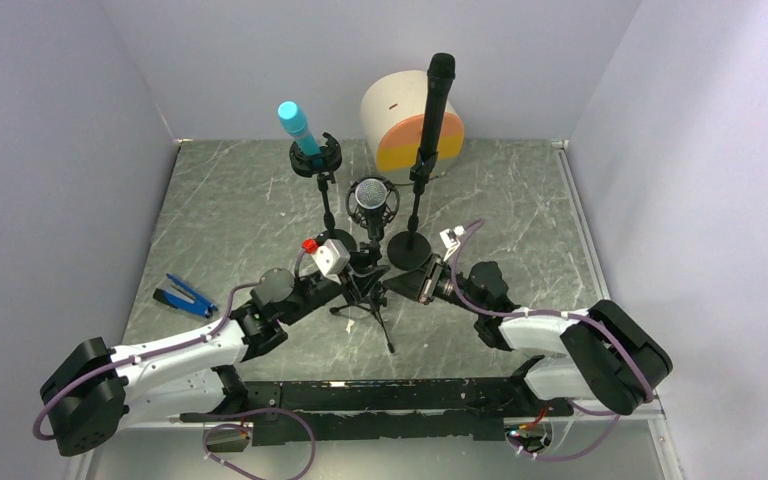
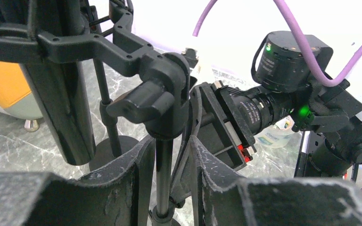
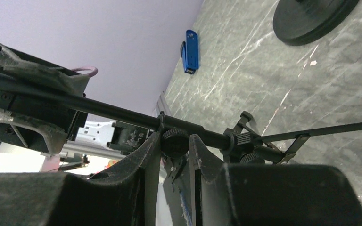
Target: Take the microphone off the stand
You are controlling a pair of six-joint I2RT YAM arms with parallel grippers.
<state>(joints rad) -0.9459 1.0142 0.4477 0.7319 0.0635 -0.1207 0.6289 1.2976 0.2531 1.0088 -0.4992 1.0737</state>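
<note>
A silver-mesh microphone [image 1: 371, 195] sits in a black shock mount on a tripod stand [image 1: 372, 300] at mid-table. In the left wrist view its dark body [image 2: 66, 103] hangs left of the mount's tilt knob [image 2: 143, 101]. My left gripper [image 1: 362, 270] is at the stand's metal pole [image 2: 164, 174]. Its jaws stand narrowly apart around the pole, with a gap on the right side. My right gripper [image 1: 412, 283] reaches in from the right. In the right wrist view it [image 3: 175, 143] is shut on a small ribbed knob [image 3: 175, 141] on the stand's tube.
A blue microphone [image 1: 296, 125] stands in a second stand at the back left. A black microphone [image 1: 437, 95] stands on a round-base stand [image 1: 409, 250] just right of the tripod. A white and orange cylinder [image 1: 400, 125] is behind. A blue tool [image 1: 185, 296] lies at left.
</note>
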